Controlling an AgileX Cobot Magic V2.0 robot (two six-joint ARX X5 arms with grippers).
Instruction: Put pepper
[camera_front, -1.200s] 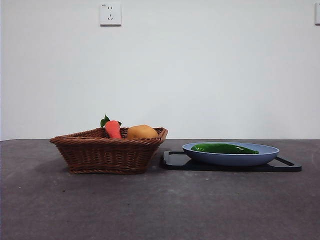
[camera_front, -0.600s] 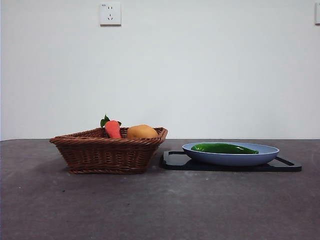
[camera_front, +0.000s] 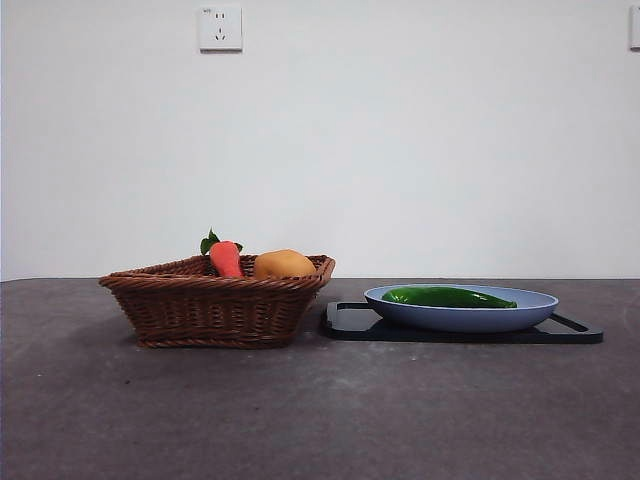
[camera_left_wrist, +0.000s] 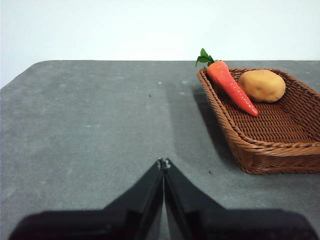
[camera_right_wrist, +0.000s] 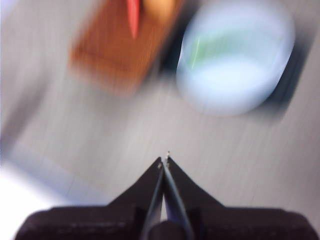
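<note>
The dark-green pepper (camera_front: 448, 297) lies in the blue plate (camera_front: 440, 317) at the right of the front view. In the blurred right wrist view it shows as a green streak (camera_right_wrist: 220, 51) in the plate (camera_right_wrist: 235, 85). My right gripper (camera_right_wrist: 164, 161) is shut and empty, high above the table, short of the plate. My left gripper (camera_left_wrist: 163, 163) is shut and empty over bare table, well left of the basket. Neither arm shows in the front view.
A brown wicker basket (camera_front: 215, 305) stands left of the plate and holds a red-orange carrot (camera_front: 225, 258) and a rounded orange-yellow potato (camera_front: 284, 264). The plate rests on a black tray (camera_front: 570, 331). A wall socket (camera_front: 220, 28) is behind.
Nothing has changed in the front view. The right wrist picture is motion-blurred, so that arm is moving.
</note>
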